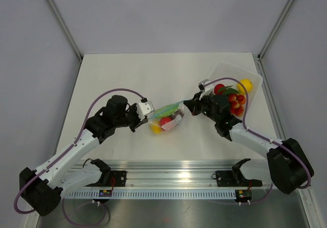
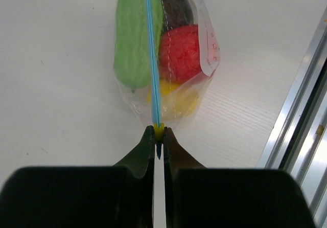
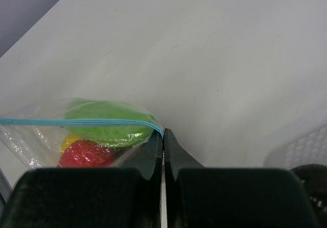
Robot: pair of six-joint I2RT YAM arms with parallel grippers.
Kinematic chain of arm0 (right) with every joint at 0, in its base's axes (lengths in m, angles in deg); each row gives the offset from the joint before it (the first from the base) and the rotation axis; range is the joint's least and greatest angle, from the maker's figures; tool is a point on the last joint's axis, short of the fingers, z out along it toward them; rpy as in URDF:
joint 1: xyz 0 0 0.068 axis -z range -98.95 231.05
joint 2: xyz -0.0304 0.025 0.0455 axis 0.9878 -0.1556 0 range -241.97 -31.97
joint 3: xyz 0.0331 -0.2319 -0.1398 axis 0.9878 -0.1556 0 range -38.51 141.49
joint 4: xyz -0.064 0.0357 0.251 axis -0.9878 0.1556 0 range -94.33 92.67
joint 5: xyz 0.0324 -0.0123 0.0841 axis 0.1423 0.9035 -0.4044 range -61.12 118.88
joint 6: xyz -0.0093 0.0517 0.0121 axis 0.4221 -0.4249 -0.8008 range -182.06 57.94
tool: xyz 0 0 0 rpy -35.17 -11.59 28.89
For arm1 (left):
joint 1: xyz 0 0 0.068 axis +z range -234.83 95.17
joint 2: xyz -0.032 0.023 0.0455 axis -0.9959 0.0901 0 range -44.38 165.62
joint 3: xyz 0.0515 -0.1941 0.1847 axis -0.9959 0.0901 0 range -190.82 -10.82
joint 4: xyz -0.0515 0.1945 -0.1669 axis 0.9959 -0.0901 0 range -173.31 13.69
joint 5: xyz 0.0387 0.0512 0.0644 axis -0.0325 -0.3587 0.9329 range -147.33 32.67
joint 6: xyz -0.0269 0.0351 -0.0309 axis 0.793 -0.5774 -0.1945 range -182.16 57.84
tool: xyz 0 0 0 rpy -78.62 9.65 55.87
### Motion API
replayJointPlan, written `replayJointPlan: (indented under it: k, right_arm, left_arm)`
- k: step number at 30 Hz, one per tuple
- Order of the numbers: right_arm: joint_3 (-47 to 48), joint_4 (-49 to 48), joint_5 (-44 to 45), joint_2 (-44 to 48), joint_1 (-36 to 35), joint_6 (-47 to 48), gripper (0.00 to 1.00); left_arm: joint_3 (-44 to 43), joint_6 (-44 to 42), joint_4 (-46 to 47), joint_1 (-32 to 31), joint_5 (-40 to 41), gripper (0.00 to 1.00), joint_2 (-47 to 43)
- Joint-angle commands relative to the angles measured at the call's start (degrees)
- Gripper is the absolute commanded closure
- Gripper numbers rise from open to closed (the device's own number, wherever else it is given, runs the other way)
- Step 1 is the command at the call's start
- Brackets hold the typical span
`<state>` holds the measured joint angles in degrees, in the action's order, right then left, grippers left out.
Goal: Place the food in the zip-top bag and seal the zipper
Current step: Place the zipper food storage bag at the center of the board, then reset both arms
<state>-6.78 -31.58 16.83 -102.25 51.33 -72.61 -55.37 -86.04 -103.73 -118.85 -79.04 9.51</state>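
The clear zip-top bag (image 1: 167,118) hangs over mid-table between my arms, holding green (image 2: 134,39), red (image 2: 180,51), yellow (image 2: 176,97) and dark maroon (image 2: 176,5) food. The blue-teal zipper (image 2: 152,49) runs along its top edge. My left gripper (image 2: 159,132) is shut on the zipper's yellow slider tab at the bag's left end. My right gripper (image 3: 163,134) is shut on the zipper's (image 3: 76,121) other end at the bag corner. In the top view the left gripper (image 1: 148,111) and right gripper (image 1: 188,105) flank the bag.
A rigid clear tub (image 1: 254,80) at the back right holds more toy food, red, yellow and green. A metal rail (image 1: 168,179) runs along the near table edge. White walls enclose the table.
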Motion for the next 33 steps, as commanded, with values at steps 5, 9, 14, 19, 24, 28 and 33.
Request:
replayJointPlan:
  k: [5,9,14,19,24,28,33]
  right_arm:
    - [7.81,-5.54,-0.16,-4.85,0.62,0.70,1.00]
    - [13.96,-5.80,-2.00,-8.11,0.71,0.97,1.00]
    - [15.56,-3.70,-1.75,-8.74,0.62,-0.26,0.41]
    - [13.80,5.23,6.14,-3.56,0.62,-0.88,0.13]
    - [19.33,25.43,17.93,3.30,0.62,-4.39,0.01]
    - [21.01,34.42,29.07,7.87,0.71,-6.06,0.01]
    - [24.96,48.31,39.19,11.31,0.62,-10.53,0.00]
  left_arm:
    - [-5.71,0.94,4.29,1.24,5.71,1.00,2.53]
    - [-8.34,0.94,10.00,1.94,10.11,1.00,3.33]
    - [-8.62,4.35,14.85,2.03,17.57,0.07,1.66]
    - [-9.05,8.84,13.45,2.12,21.44,0.01,-1.94]
    - [-8.44,18.85,12.92,2.12,26.62,0.01,-7.47]
    - [-8.27,27.99,10.29,2.12,34.70,0.01,-11.52]
    - [-8.44,35.12,4.31,2.12,35.25,0.01,-16.18]
